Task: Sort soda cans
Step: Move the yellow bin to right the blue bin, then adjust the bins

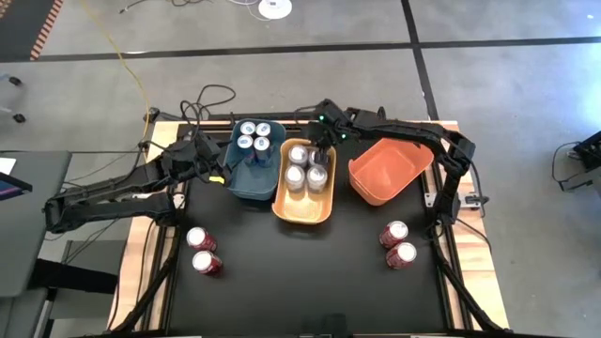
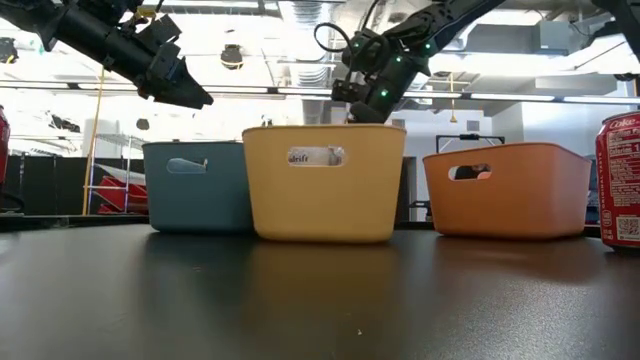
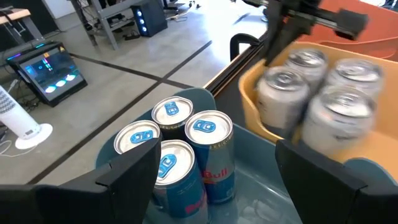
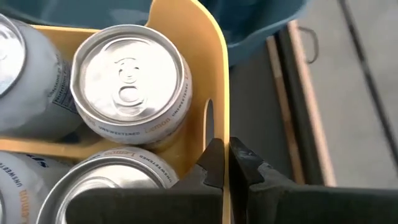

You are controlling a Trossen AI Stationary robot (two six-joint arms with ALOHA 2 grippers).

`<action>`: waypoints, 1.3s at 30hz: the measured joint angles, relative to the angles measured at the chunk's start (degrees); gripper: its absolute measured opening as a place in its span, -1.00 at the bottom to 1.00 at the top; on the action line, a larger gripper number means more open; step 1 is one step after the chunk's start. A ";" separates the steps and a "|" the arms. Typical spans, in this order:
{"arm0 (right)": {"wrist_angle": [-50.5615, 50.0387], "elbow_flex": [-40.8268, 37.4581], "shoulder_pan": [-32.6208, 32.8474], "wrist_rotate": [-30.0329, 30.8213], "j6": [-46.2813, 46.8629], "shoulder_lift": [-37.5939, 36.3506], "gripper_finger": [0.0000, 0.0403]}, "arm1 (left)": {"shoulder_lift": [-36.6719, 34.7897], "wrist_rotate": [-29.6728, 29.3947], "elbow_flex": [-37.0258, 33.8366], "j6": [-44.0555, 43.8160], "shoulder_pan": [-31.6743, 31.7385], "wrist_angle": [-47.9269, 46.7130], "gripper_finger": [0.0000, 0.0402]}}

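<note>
Pinching the thin rim of the yellow-orange bin, the right gripper is showing its fingers closed on either side of that wall in the right wrist view; from the high view it is merely sitting over the bin's back edge. Inside are standing four silver cans, the nearest reading "UNSWEETENED LEMON" around its shoulder. The left gripper is hovering beside the teal bin, its fingers spread wide and holding nothing; its wrist view is looking down on four dark blue cans there, one lettered "Bull". The low view is hiding the binned cans behind the bin walls, except one silver can showing through the yellow-orange bin's handle hole, and is catching a red can at each side edge, one marked "Coke". From above, two red cans are standing on the black table toward each front corner, well apart, and the orange bin is tilting beside the yellow-orange one.
</note>
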 joint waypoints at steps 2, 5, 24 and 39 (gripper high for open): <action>0.33 0.63 -1.04 0.06 -1.90 0.00 -0.91 | 0.00 0.00 0.00 0.01 0.00 0.02 0.56; 0.43 1.31 -2.43 0.04 -4.99 0.00 -0.91 | 0.00 -0.02 0.00 0.61 0.00 0.07 0.56; 4.07 1.73 -8.03 -5.97 -12.49 4.57 -0.91 | 0.02 -0.02 -0.04 1.95 0.02 3.56 0.56; 8.06 2.66 -7.86 -6.01 -11.17 4.35 -0.54 | 0.02 0.00 -0.04 1.67 0.02 1.86 0.56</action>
